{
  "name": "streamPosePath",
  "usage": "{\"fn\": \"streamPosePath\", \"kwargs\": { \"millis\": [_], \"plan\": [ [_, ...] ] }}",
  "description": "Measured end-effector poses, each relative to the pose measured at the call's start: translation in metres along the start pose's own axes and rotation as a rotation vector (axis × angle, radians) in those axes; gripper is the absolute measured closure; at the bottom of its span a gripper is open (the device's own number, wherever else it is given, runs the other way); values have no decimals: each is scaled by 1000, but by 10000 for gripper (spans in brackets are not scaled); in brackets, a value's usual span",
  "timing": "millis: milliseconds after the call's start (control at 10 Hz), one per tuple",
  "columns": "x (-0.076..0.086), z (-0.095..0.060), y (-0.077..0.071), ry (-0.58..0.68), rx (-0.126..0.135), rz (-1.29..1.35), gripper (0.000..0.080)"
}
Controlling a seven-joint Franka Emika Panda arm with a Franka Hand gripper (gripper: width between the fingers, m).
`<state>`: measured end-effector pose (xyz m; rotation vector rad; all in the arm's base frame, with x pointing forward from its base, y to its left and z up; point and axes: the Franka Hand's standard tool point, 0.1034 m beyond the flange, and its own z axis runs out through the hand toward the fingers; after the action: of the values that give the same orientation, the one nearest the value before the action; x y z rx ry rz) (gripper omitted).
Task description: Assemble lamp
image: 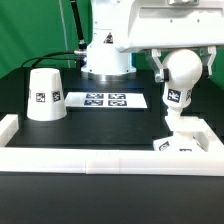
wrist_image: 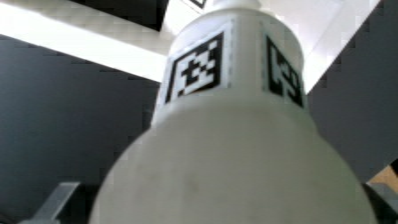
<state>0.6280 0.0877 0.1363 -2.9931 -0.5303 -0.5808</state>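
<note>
— Markings, near to far?
— Square black-and-white tags on the flat square base (image: 182, 143), just behind the front rail (image: 90, 161); on the bulb (image: 177, 86) stem; on the cone shade (image: 45, 95); several on the marker board (image: 105, 99).
— Arm?
— Reaching down from above; gripper (image: 183, 66) clamped on the round bulb head, upright over the base. Stem seated or merely touching: unclear.
— Surfaces?
— Smooth white plastic.

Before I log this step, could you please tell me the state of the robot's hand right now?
Hand: closed on the bulb, holding it upright over the base.
</note>
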Motion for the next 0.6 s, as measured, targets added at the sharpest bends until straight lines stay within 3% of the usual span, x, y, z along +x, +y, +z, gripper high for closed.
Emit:
{"fn": "streamPosePath", "kwargs": {
  "millis": [600],
  "plan": [
    [14, -17, -3, 7, 6, 5, 220]
  ]
}}
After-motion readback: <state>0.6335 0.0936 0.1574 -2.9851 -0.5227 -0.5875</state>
